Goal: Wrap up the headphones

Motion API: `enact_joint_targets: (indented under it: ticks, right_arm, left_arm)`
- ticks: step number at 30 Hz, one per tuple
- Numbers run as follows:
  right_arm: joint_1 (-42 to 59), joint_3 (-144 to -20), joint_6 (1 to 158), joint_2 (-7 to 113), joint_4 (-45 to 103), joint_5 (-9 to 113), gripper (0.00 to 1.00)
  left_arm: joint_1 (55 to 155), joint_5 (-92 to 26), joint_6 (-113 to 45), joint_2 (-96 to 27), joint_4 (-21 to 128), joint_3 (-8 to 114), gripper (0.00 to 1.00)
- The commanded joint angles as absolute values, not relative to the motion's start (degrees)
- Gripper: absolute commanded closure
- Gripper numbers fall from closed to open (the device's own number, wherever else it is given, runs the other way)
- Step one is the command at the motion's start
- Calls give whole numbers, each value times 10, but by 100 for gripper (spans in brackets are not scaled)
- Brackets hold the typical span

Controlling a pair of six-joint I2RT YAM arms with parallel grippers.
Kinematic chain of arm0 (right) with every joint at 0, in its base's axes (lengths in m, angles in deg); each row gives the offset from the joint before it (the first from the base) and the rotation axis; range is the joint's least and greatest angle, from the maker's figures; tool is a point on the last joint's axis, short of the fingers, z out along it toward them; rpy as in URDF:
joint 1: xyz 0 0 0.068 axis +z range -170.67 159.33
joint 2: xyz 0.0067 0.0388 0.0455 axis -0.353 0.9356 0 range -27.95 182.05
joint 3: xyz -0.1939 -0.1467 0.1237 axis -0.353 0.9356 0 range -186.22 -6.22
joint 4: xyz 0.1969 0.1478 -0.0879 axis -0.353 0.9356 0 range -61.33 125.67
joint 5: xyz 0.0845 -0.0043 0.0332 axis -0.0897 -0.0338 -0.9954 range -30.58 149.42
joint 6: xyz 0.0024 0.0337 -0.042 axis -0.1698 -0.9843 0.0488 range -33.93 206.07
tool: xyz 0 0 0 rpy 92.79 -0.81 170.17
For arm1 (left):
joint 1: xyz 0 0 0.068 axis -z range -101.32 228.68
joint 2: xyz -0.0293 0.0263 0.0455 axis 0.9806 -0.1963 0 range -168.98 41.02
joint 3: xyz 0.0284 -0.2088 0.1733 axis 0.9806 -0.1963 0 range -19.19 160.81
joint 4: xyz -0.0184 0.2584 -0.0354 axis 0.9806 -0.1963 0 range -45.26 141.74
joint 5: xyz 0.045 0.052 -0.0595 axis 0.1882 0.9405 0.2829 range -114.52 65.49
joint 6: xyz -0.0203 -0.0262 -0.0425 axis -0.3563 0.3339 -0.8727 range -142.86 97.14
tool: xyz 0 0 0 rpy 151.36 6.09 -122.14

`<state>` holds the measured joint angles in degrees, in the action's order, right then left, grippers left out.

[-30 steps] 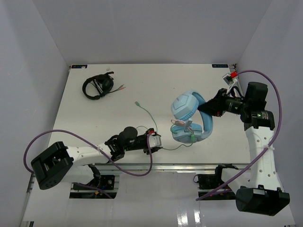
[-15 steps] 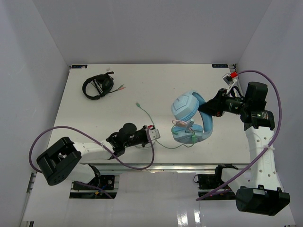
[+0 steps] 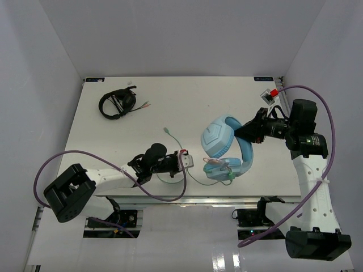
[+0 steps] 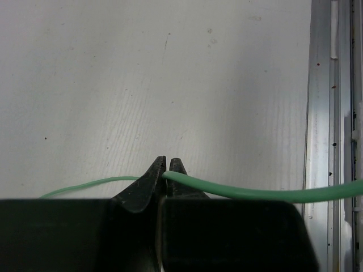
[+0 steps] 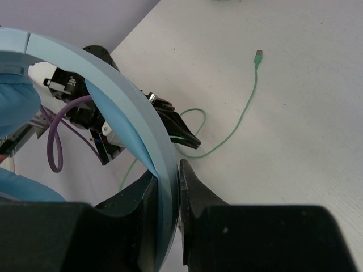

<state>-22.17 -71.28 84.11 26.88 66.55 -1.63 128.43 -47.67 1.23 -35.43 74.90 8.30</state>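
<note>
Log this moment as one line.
left pincer: shut on pale green cable | right pincer: shut on headband of light blue headphones | black headphones: far left, apart

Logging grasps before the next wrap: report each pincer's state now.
Left pincer: closed on the thin pale green cable.
Right pincer: closed on the padded headband of the light blue over-ear headphones.

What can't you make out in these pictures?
1. Left wrist view: where the cable leads. The right edge cuts it off, and the left hand hides its pinched part.
2. Right wrist view: the ear cups. The left edge crops them, leaving mostly headband.
3. Top view: the small red item is too small to identify.
</note>
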Motion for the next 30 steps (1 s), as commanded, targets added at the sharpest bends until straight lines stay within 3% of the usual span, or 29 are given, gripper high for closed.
enact_joint_targets:
  ticks: [1,9,15,30]
  right_arm:
    - [-186,-740,890,241,701,-29,92]
    - [-137,-725,1010,217,761,46,92]
    - [-107,-691,1051,199,759,108,92]
    - [-65,-695,1067,198,736,166,92]
  left_arm:
    - [1269,-537,22,-375,661,142,100]
    - [1255,-555,17,-402,580,223,100]
    - [1247,-548,27,-436,425,338,100]
    - [1243,-580,-40,-488,371,416,100]
